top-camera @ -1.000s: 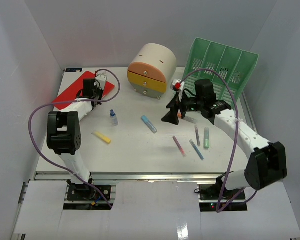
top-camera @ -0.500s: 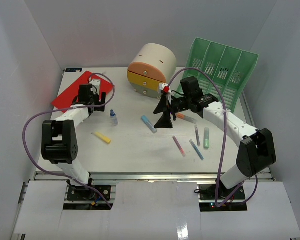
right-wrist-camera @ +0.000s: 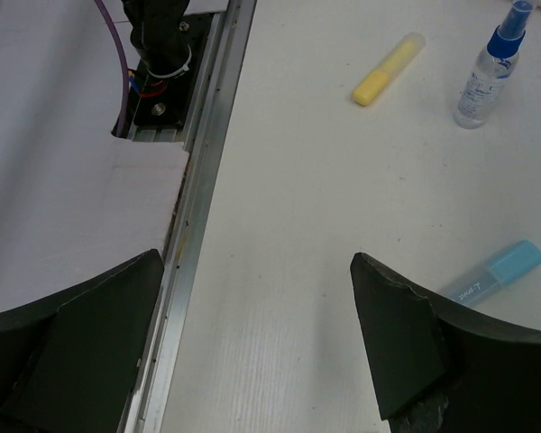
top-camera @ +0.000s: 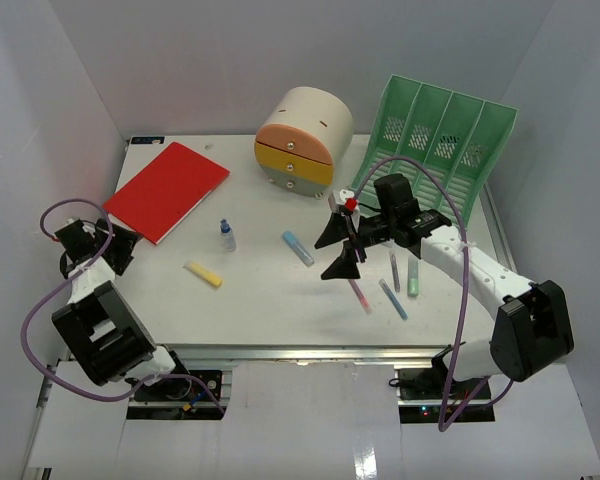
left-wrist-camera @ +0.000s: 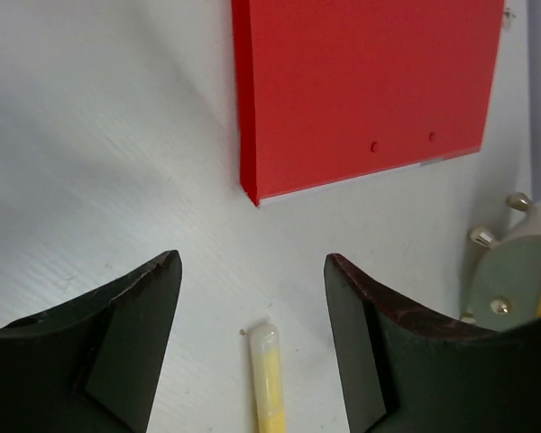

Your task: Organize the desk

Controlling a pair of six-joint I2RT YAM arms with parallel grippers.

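The desk [top-camera: 270, 300] is a white tabletop with a metal rail [right-wrist-camera: 198, 207] along its front. My left gripper [top-camera: 123, 248] hangs open at the desk's left edge, apart from the red folder [top-camera: 167, 189]. In the left wrist view its jaws [left-wrist-camera: 252, 271] stand wide, with the folder [left-wrist-camera: 361, 90] beyond them and a yellow highlighter [left-wrist-camera: 269, 379] lying on the desk between them, untouched. My right gripper [top-camera: 337, 250] hovers open over mid-desk, holding nothing. Its own view [right-wrist-camera: 257, 262] shows bare desk between the fingers.
A small spray bottle [top-camera: 226, 236], a blue highlighter [top-camera: 298, 248], a pink pen [top-camera: 359, 293], a blue pen [top-camera: 393, 299], a grey pen [top-camera: 394, 268] and a green highlighter [top-camera: 413, 276] lie on the desk. At the back stand the cream drawer unit [top-camera: 302, 140] and the green file rack [top-camera: 440, 135].
My left arm has pulled away from the red folder to the desk's left edge, and its gripper has opened. The right gripper has shifted toward the front of the desk.
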